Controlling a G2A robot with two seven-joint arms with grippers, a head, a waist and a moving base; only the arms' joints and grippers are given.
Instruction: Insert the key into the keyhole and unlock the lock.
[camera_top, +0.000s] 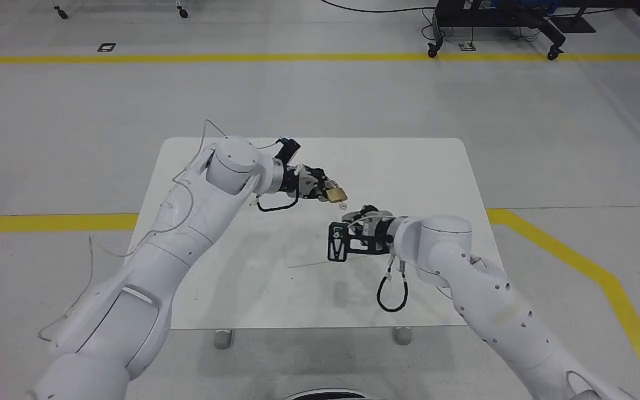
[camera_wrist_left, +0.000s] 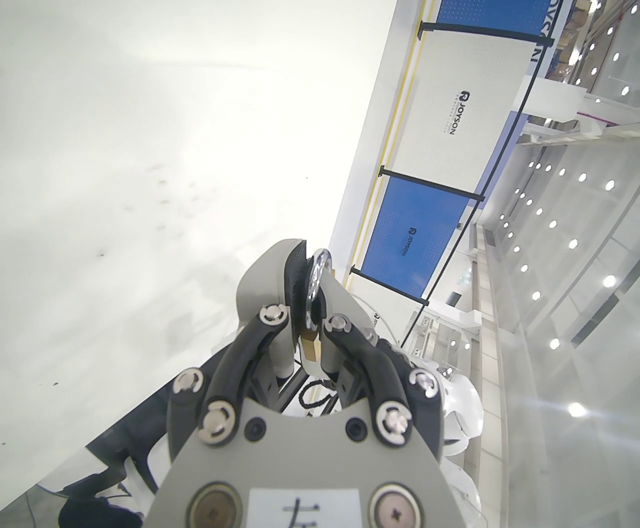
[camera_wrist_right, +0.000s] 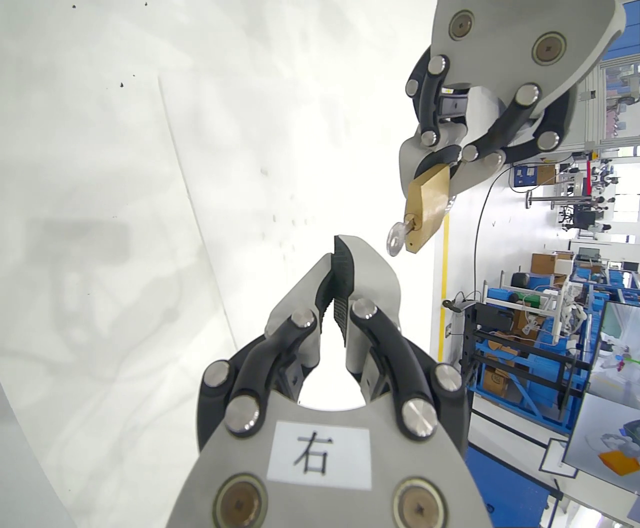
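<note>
My left gripper (camera_top: 322, 187) holds a brass padlock (camera_top: 336, 193) in the air over the middle of the white table (camera_top: 420, 170). In the left wrist view the left gripper (camera_wrist_left: 312, 265) is shut on the lock's steel shackle (camera_wrist_left: 316, 280), with the brass body (camera_wrist_left: 311, 351) behind the fingers. In the right wrist view a silver key (camera_wrist_right: 397, 239) sticks out of the keyhole at the free end of the padlock (camera_wrist_right: 426, 205). My right gripper (camera_wrist_right: 340, 272) is shut with nothing between its pads, a short way from the key and not touching it. From above, the right gripper (camera_top: 352, 217) sits just below and right of the lock.
The tabletop (camera_wrist_right: 100, 200) under both grippers is bare. A black cable loop (camera_top: 392, 290) hangs from the right forearm over the table's front part. Beyond the table's edges lies grey floor with a yellow line (camera_top: 300, 57).
</note>
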